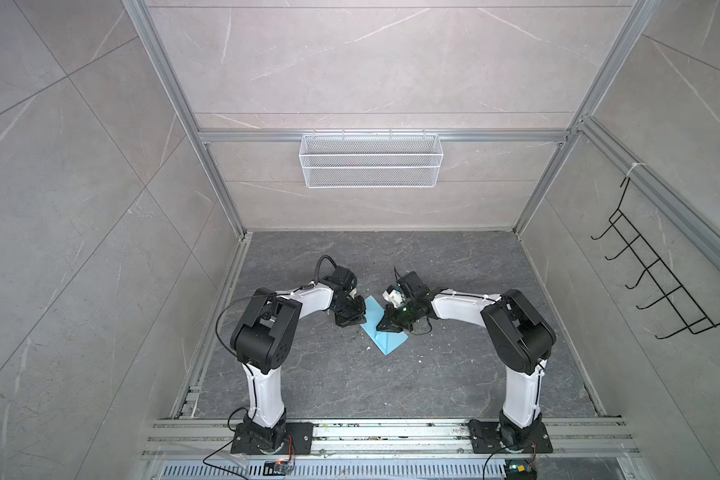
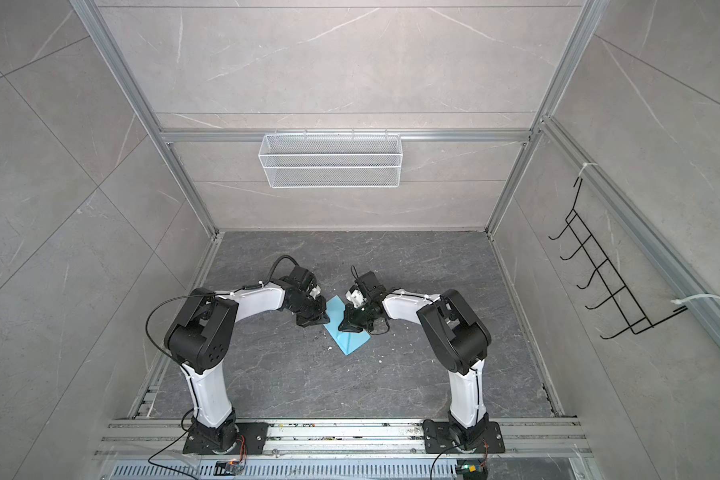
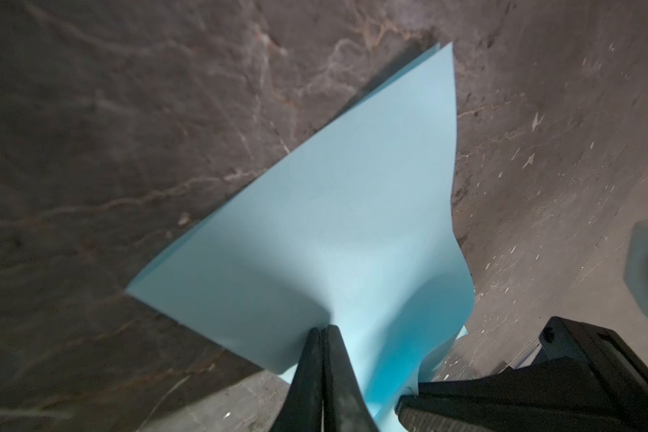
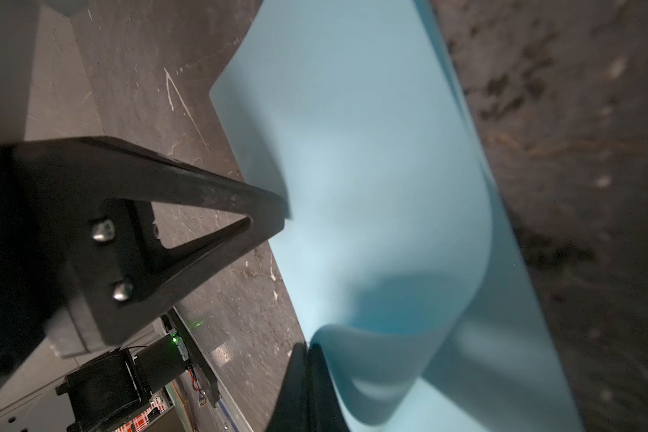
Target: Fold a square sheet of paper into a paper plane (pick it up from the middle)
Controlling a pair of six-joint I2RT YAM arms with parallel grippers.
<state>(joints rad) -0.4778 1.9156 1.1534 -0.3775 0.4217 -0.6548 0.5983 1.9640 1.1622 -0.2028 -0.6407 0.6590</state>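
Grey table (image 1: 433, 382) | square sheet of paper (image 1: 389, 343) at centre, near corner down, middle raised and curled | left hand (image 3: 323, 331), right hand (image 4: 307, 349): both clenched on it | step: likely early fold | next: align edges, press crease flat
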